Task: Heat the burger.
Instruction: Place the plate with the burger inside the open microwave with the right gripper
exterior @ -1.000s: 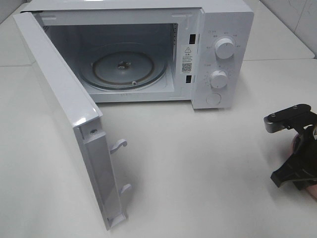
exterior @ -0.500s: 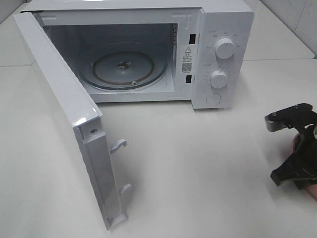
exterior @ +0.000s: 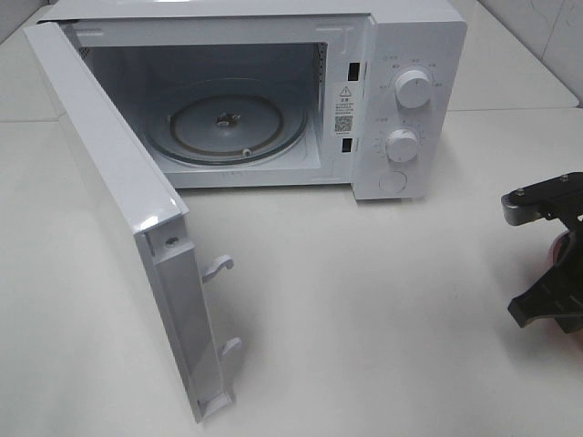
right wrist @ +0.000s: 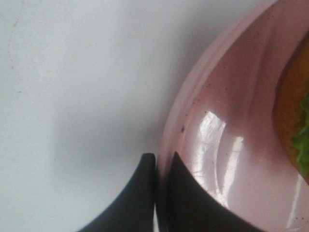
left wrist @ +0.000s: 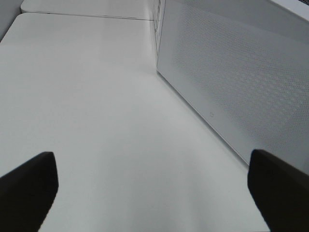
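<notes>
In the right wrist view, the burger point(right wrist: 295, 111) shows only as an edge of golden-brown bun and green lettuce, lying on a round pink plate point(right wrist: 231, 121). My right gripper point(right wrist: 158, 193) is shut on the plate's rim, with one finger outside it and one inside. In the exterior high view this gripper point(exterior: 549, 273) is at the far right edge, with a sliver of the plate point(exterior: 553, 252) behind it; the burger is out of view there. My left gripper point(left wrist: 152, 193) is open and empty, well above the table beside the microwave door point(left wrist: 241, 77).
The white microwave point(exterior: 414, 55) stands at the back with its door point(exterior: 118, 200) swung wide open to the left. Its glass turntable point(exterior: 228, 127) holds nothing. The door's latch hooks point(exterior: 219, 266) stick out over the white table point(exterior: 364, 309).
My right gripper has moved to the right and slightly up, closer to the view's edge. The microwave and its door have not moved.
</notes>
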Action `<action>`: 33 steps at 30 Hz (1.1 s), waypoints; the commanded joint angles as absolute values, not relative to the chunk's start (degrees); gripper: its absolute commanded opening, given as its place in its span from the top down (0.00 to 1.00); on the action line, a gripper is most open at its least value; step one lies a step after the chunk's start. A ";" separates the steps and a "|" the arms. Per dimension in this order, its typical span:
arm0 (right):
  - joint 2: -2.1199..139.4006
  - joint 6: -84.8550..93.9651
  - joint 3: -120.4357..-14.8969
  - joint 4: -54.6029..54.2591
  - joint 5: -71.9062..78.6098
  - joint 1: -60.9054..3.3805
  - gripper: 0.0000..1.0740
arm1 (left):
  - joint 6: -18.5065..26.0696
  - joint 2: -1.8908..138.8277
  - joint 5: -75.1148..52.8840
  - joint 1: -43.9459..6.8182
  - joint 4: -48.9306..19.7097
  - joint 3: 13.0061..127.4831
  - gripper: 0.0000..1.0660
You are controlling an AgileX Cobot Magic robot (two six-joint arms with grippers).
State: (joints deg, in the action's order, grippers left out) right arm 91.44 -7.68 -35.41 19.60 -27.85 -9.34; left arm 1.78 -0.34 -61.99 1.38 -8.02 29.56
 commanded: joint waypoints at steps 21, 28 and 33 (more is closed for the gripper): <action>85.89 -17.25 -35.12 29.45 -31.40 -12.15 1.00 | 1.43 -0.57 -61.13 1.09 -8.19 29.51 0.06; 85.89 -19.77 -35.12 32.37 -32.95 -15.53 1.00 | 1.43 -0.57 -61.13 1.09 -8.19 29.51 0.06; 85.89 -22.46 -35.12 34.89 -34.55 -17.53 1.00 | 1.43 -0.57 -61.13 1.09 -8.19 29.51 0.06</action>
State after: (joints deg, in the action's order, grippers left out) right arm 86.80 -21.14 -35.12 31.57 -33.63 -16.90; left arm 1.78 -0.34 -61.99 1.38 -8.02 29.56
